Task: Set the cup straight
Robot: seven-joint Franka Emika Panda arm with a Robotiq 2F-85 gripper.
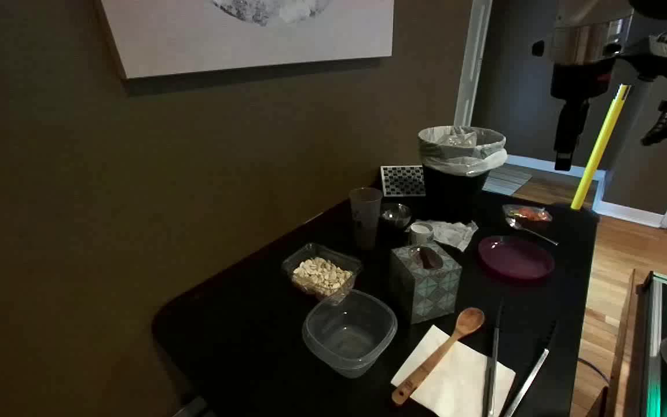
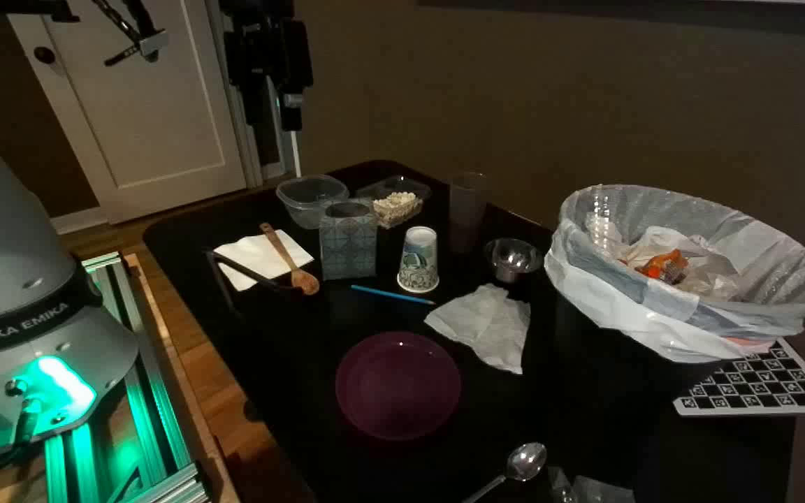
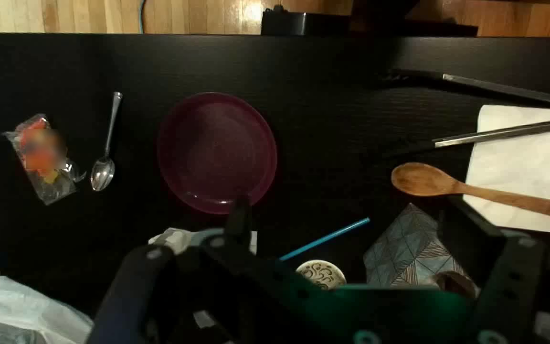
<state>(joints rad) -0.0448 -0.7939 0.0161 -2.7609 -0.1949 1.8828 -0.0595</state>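
Note:
The cup is a small white paper cup with a dark scroll print and a blue-green picture. It stands in both exterior views [image 1: 421, 233] [image 2: 419, 264], upside down, its narrow base on top and its wide rim on the table. In the wrist view only part of its patterned side [image 3: 322, 274] shows; the gripper body hides the rest. My gripper is high above the table in both exterior views [image 1: 565, 159] [image 2: 273, 115], well apart from the cup. In the wrist view its two fingers are spread wide [image 3: 351, 210], open with nothing between them.
A greenish tissue box [image 2: 349, 241] stands beside the cup, and a blue straw [image 2: 392, 294] lies before it. A dark tumbler [image 2: 467, 209], clear bowl [image 2: 512, 260], crumpled paper [image 2: 490, 325], purple plate [image 2: 398, 384] and lined bin [image 2: 696, 328] are around it. A wooden spoon [image 3: 420, 179] lies on a napkin.

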